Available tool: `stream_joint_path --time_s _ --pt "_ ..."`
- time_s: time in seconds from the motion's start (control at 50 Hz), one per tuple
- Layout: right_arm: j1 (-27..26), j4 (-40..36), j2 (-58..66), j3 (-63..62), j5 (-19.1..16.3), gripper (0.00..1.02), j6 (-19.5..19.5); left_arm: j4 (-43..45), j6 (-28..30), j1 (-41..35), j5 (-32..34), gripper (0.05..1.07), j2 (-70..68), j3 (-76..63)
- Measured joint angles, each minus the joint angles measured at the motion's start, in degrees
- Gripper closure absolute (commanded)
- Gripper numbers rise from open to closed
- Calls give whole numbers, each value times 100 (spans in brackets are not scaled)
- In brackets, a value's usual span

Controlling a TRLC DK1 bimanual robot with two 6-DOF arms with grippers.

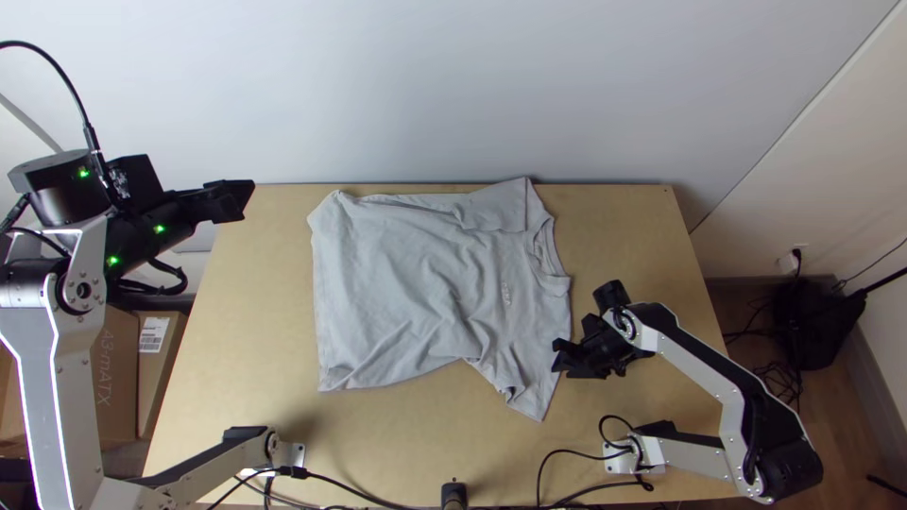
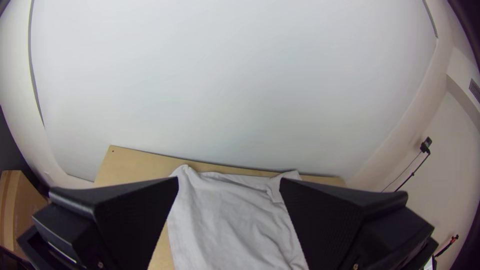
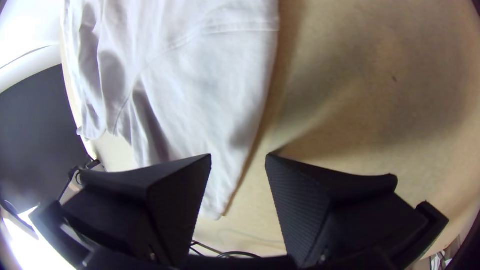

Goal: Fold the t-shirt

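Observation:
A light grey t-shirt (image 1: 425,283) lies spread and a little wrinkled on the table, its neck toward the right and its hem toward the left. My left gripper (image 1: 248,200) is above the table's far left corner, left of the shirt; in the left wrist view the left gripper (image 2: 229,182) stands open with nothing between its fingers. My right gripper (image 1: 559,359) is at the near sleeve by the shirt's right edge. In the right wrist view the right gripper (image 3: 238,157) is open, the sleeve's edge (image 3: 220,165) showing between and beyond its fingers.
Bare wooden table (image 1: 246,312) surrounds the shirt. A white wall (image 1: 472,85) rises behind the far edge. Cardboard boxes (image 1: 118,378) stand at the left. Black cables (image 1: 567,491) run along the near edge, and a black bag-like object (image 1: 817,326) is on the floor at the right.

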Motion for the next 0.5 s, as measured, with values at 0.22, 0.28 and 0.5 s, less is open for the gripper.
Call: stream_joint_path --time_s 0.22,0.28,0.5 --pt "505 289 251 138 -11 100 299 -796 400 -46 0 10 -162 -83" --pt "551 389 267 129 59 100 317 -1292 673 -114 2 10 -214 -205" --pt "483 455 275 116 138 100 293 -2282 1928 -435 -448 10 -640 -2159"
